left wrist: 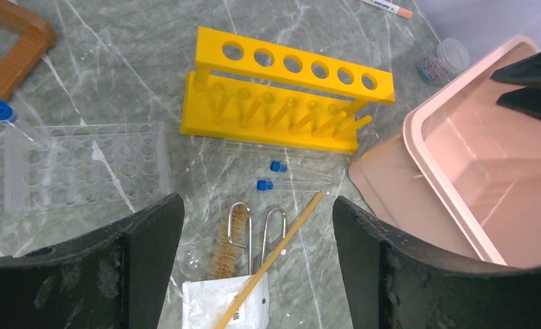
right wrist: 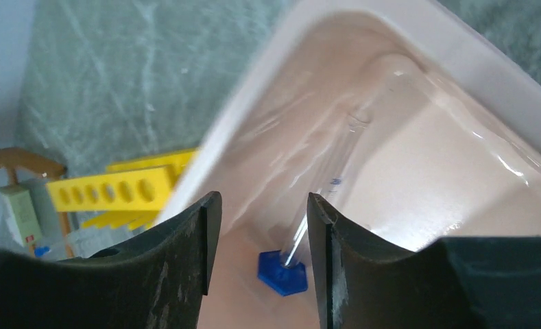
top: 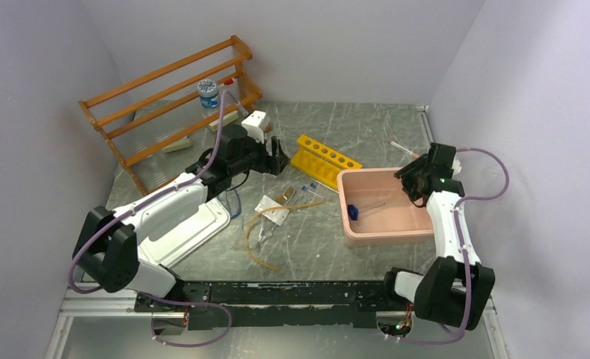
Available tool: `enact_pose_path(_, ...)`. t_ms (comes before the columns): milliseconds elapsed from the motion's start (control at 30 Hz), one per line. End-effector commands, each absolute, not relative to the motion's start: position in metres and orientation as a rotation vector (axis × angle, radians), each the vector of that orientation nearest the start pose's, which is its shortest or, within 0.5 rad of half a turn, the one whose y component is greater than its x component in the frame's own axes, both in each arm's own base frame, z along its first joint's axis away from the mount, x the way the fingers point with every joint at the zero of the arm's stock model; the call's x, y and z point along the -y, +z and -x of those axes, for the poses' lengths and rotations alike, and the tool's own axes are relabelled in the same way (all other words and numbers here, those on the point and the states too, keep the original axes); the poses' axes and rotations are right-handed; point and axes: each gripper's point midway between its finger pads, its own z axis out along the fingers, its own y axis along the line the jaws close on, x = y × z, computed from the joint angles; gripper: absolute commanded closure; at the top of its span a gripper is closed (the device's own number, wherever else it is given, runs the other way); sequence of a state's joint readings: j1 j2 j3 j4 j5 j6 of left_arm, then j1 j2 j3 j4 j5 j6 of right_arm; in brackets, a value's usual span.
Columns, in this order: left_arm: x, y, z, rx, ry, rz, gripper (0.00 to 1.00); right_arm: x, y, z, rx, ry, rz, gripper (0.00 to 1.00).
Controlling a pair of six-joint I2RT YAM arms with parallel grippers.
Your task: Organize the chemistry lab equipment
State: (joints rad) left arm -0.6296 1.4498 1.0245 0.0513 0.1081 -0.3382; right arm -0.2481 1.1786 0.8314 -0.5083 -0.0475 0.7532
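**Item, blue-based cylinder** [right wrist: 332, 185]: we find it lying on its side inside the pink bin [top: 385, 238], which sits by the right edge of the table [top: 366, 134].

**Right gripper** [right wrist: 262, 199]: jaws partly apart and well clear of the glass. We see no grip on it.

**Step in hand, as we judge it:** letting go into the bin. We would keep both pads clear and lift straight up so that neither finger drags the tube.

**Right arm:** forearm raised along the right edge, wrist bent down over the bin's far side.

**Left gripper** [left wrist: 257, 202]: jaws wide, empty, hanging over mid-table.

**Left arm:** stretched diagonally forward.

**Below it we list:** capped tubes [left wrist: 288, 184] beside the yellow rack [left wrist: 295, 65], the tan hose [top: 249, 235] and the white packet [top: 271, 208].
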Motion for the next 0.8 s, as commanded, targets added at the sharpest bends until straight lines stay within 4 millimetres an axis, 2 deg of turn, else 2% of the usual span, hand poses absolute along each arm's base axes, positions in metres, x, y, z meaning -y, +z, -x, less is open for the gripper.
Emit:
enact_pose_path(0,0.282,0.231,-0.346,-1.924,-0.702,-0.321,0.16,0.029,0.174,-0.309,-2.161,0.233,-1.005,0.47)
enact_pose_path(33,0.280,0.229,-0.344,-1.934,-0.700,-0.315,0.16,0.022,0.186,-0.312,-2.162,0.238,-0.951,0.47)
enact_pose_path(100,0.277,0.228,-0.339,-1.950,-0.708,-0.297,0.16,-0.004,0.217,-0.325,-2.159,0.274,-0.793,0.47)
enact_pose_path(233,0.259,0.218,-0.332,-2.024,-0.649,-0.220,0.17,-0.076,0.259,-0.341,-2.158,0.331,-0.488,0.47)
enact_pose_path(300,0.244,0.216,-0.331,-2.043,-0.585,-0.165,0.17,-0.110,0.269,-0.347,-2.166,0.368,-0.340,0.48)
enact_pose_path(367,0.228,0.216,-0.331,-2.040,-0.523,-0.117,0.17,-0.145,0.270,-0.349,-2.177,0.378,-0.171,0.53)
enact_pose_path(467,0.203,0.216,-0.331,-2.029,-0.429,-0.035,0.16,-0.201,0.265,-0.348,-2.175,0.327,0.106,0.54)
enact_pose_path(567,0.179,0.212,-0.330,-2.021,-0.348,0.073,0.15,-0.252,0.242,-0.343,-2.187,0.225,0.423,0.52)
enact_pose_path(633,0.167,0.214,-0.330,-2.006,-0.321,0.134,0.15,-0.269,0.215,-0.343,-2.216,0.105,0.583,0.51)
enact_pose_path(767,0.138,0.217,-0.328,-1.973,-0.221,0.281,0.15,-0.274,0.165,-0.358,-2.269,-0.096,0.697,0.58)
